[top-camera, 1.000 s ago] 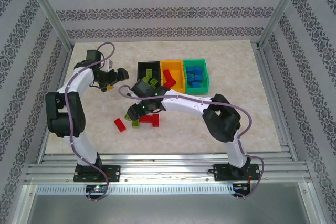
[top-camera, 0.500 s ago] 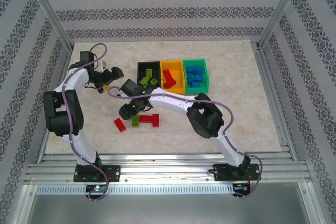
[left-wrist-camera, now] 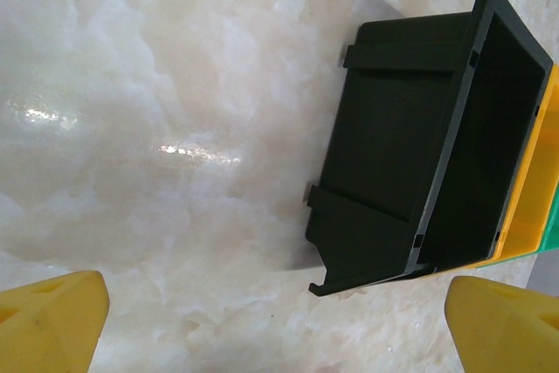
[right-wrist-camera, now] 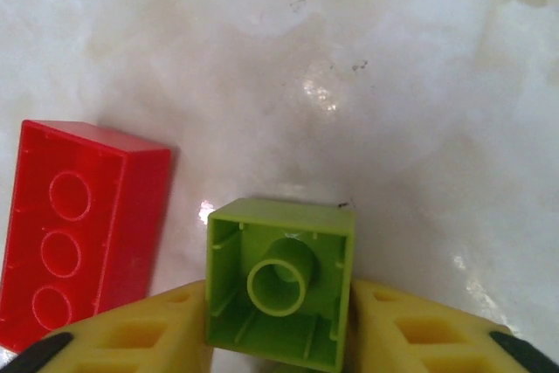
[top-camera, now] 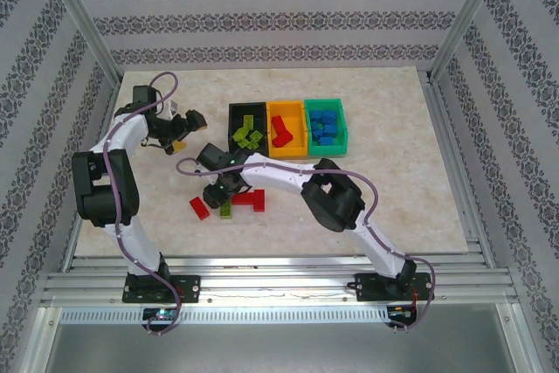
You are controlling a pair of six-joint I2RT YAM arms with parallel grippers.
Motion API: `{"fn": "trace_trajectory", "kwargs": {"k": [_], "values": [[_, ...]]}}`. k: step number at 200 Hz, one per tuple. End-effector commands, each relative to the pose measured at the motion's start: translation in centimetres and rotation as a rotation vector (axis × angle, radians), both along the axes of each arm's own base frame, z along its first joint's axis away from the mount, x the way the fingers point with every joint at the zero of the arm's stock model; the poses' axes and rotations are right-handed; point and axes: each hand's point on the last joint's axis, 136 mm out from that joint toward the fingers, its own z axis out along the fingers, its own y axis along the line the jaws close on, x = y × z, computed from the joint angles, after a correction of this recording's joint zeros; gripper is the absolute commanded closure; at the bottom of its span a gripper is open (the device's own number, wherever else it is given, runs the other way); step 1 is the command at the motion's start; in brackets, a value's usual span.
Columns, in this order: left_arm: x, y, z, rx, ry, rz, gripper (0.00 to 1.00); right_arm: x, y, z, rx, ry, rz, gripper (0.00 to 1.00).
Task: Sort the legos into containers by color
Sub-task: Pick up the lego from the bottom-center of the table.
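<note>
My right gripper (right-wrist-camera: 279, 312) is shut on a lime green lego (right-wrist-camera: 281, 259) that lies hollow side up on the table, a yellow pad pressed against each of its sides. From above, that gripper (top-camera: 220, 191) is low over the loose legos: two lime ones (top-camera: 227, 209) and three red ones (top-camera: 200, 208) (top-camera: 251, 199). A red lego (right-wrist-camera: 83, 229) lies just left of the held one. The black (top-camera: 232, 111), orange-yellow (top-camera: 287, 107) and green (top-camera: 326, 103) containers stand in a row behind. My left gripper (top-camera: 185, 123) hangs open left of the black container (left-wrist-camera: 410, 163), nothing between its fingers (left-wrist-camera: 52, 321).
The black container holds lime legos (top-camera: 247, 135), the orange-yellow one red legos (top-camera: 281, 132), the green one blue legos (top-camera: 324, 126). Metal frame posts and patterned walls enclose the table. The right arm's elbow (top-camera: 330, 196) lies across the table's middle.
The right arm has swung left and down onto the loose legos, and its jaws have closed on a lime one. The left gripper shifted slightly left early on, then stayed still.
</note>
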Motion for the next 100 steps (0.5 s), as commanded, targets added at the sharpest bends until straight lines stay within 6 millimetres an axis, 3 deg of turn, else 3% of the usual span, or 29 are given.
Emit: {"fn": "trace_trajectory", "kwargs": {"k": [1, 64, 100], "values": [[0.2, 0.2, -0.1, -0.025, -0.009, 0.013, 0.01, 0.2, -0.1, -0.3, -0.024, -0.020, -0.004, 0.65], [0.2, 0.1, -0.5, -0.039, 0.001, 0.014, 0.01, 1.1, 0.0, 2.9, 0.039, -0.061, -0.035, 0.68], [0.2, 0.2, -0.6, -0.033, 0.001, 0.015, 0.01, 2.7, -1.8, 6.0, 0.090, -0.082, -0.087, 0.68]]}}
